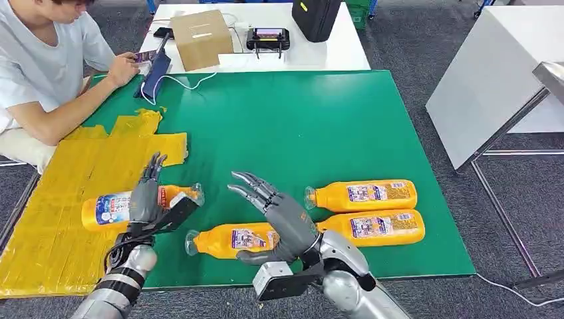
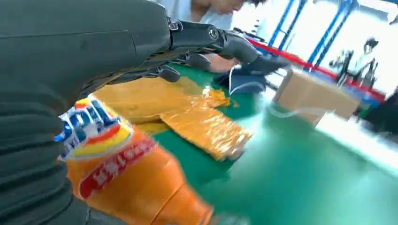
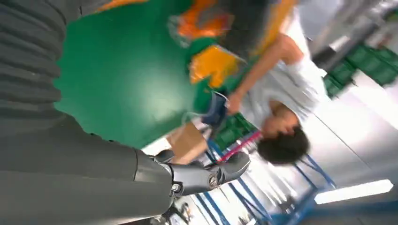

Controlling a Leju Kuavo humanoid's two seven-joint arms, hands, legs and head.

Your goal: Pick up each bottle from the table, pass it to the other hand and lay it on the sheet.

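At the far end of the green-covered table point(image 1: 292, 126), on a white tabletop point(image 1: 332, 50) butted against it, stand a brown cardboard box point(image 1: 200, 38), a black handheld controller point(image 1: 267, 38) and a black case point(image 1: 315, 16). A seated person in a white shirt point(image 1: 40, 66) leans on the left corner beside a dark blue pouch point(image 1: 156, 74). A white table point(image 1: 492, 80) stands apart on the right.

The left wrist view is blurred, and the right wrist view too smeared to read any bottle clearly. The robot's left hand point(image 1: 146, 196) covers the middle of one orange plastic bottle point(image 1: 110, 209), so its contact with it cannot be told.

That bottle lies on its side at the edge of the crinkled yellow sheet point(image 1: 60, 199), its neck reaching onto the green; the left hand's fingers are extended above it, holding nothing visible. A second orange bottle point(image 1: 229, 240) lies on the green cover, partly behind the right hand point(image 1: 282, 219), whose fingers are spread and lifted, gripping nothing. Two more orange bottles, the upper point(image 1: 362, 195) and the lower point(image 1: 376, 227), lie side by side just to the right of that hand.
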